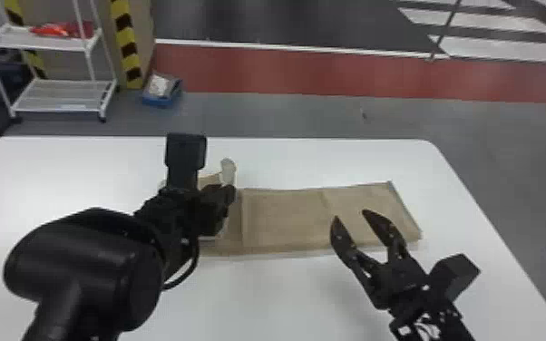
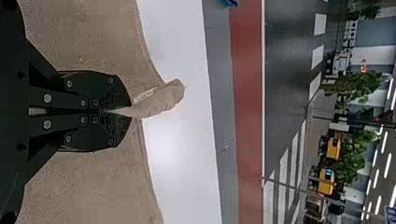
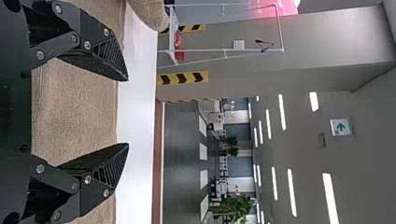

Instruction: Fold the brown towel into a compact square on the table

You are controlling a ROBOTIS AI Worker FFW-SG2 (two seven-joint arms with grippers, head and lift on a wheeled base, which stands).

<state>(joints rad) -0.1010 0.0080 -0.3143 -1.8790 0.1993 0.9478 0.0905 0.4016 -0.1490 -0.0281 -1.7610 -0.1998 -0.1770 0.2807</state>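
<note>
Head view: the brown towel (image 1: pixel 285 217) lies across the desk (image 1: pixel 285 294), its long axis running left to right; the left claw (image 1: pixel 227 192) is at its left part, the right claw (image 1: pixel 350 215) spread near its right end. Left wrist view: pressed-together fingers (image 2: pixel 109 88) visibly pinch a raised towel edge (image 2: pixel 161 98). Right wrist view: weave between parted fingertips.
</note>
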